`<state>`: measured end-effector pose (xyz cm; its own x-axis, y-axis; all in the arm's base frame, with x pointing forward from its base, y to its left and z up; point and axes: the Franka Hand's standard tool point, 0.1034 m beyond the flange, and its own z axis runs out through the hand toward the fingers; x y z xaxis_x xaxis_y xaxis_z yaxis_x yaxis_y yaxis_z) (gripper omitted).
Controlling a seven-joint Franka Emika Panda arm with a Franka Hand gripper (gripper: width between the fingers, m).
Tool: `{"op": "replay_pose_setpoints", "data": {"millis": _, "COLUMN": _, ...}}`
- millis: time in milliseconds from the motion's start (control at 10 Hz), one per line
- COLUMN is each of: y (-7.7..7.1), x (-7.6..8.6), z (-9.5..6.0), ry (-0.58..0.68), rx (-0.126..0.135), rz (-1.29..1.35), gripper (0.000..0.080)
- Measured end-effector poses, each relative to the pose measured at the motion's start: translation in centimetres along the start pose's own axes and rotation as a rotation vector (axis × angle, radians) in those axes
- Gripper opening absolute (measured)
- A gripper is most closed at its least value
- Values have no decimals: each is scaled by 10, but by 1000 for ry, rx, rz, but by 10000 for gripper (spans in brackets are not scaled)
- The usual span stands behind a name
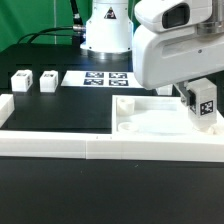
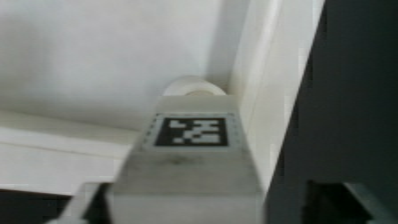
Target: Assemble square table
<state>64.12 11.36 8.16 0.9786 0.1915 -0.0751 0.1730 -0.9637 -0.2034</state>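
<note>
Since seemingly bound for a corner of the square table (image 1: 150,122), brackets the upright leg block (image 1: 204,106) at frame right (gripper (image 1: 201,100) pinching or loose: cannot tell).

No legible words, numbers or brands. Only black-and-white coded tags: on leg block (image 2: 192,135), marker board (image 1: 104,77).
</note>
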Motion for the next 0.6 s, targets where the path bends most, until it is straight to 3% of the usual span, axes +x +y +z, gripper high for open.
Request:
{"op": "replay_pose_setpoints", "data": {"millis": 100, "y": 0, "x": 0, "z": 0, "ry": 0, "rx": 0, "rz": 58, "gripper": 306}}
{"op": "replay_pose_setpoints", "data": {"millis": 600, "y": 2, "x": 0, "z": 0, "ry": 13, "rx": -4, "rz": 383, "gripper": 293}}
